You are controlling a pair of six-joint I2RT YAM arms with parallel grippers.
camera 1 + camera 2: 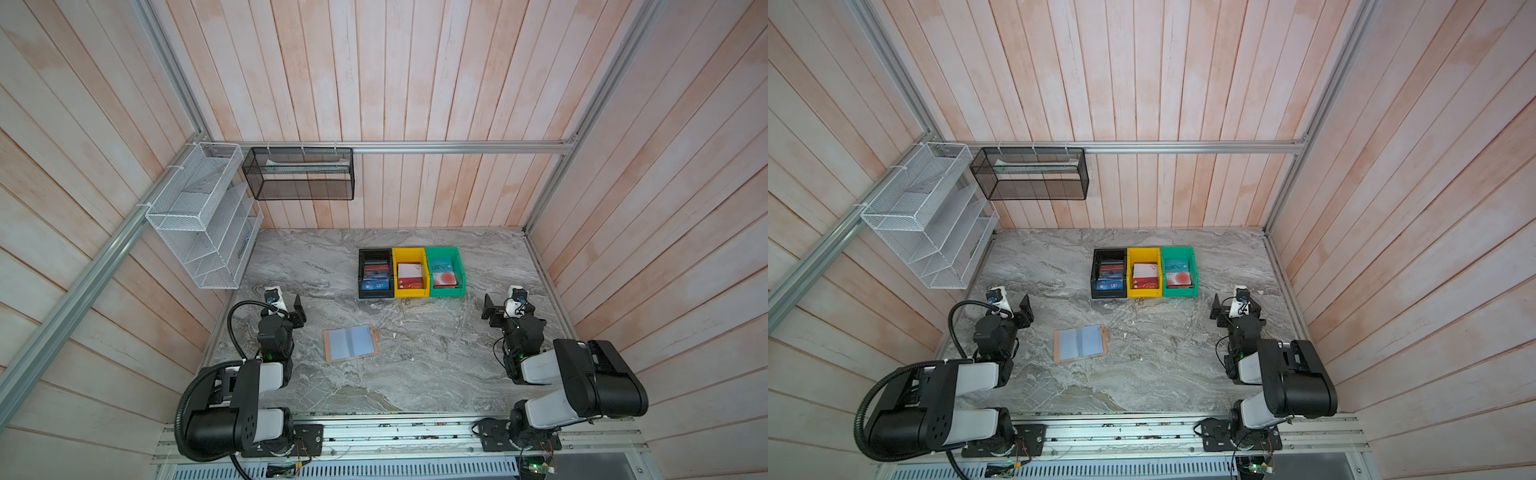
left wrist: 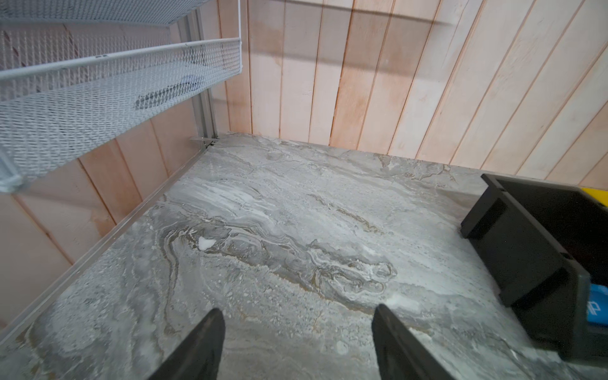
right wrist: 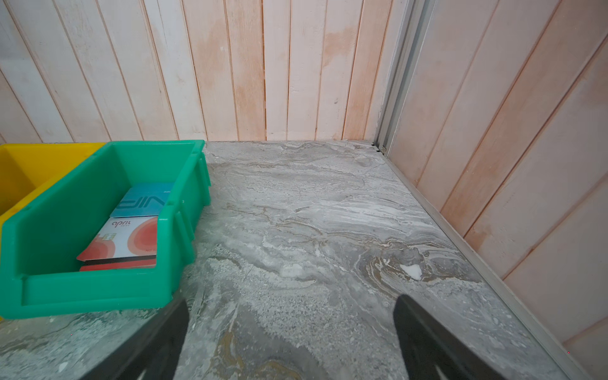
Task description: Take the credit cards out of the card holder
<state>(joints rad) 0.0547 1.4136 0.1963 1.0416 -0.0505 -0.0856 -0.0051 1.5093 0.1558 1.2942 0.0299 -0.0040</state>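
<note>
The tan card holder (image 1: 351, 343) (image 1: 1079, 343) lies open and flat on the marble table, between the two arms. Its clear sleeve pages look pale blue-grey, and I cannot tell whether a card sits in them. Credit cards lie in the bins behind it: a blue one (image 1: 376, 284) in the black bin, and a blue VIP card (image 3: 144, 200) and a pale card with red circles (image 3: 125, 238) in the green bin. My left gripper (image 1: 297, 311) (image 2: 297, 312) is open over bare table, left of the holder. Far right, my right gripper (image 1: 490, 309) (image 3: 292, 301) is open and holds nothing.
Black bin (image 1: 362, 274), yellow bin (image 1: 397, 272) and green bin (image 1: 459, 272) stand side by side at the table's middle back. A white mesh rack (image 1: 199, 216) hangs on the left wall. A black mesh basket (image 1: 299, 174) hangs on the back wall.
</note>
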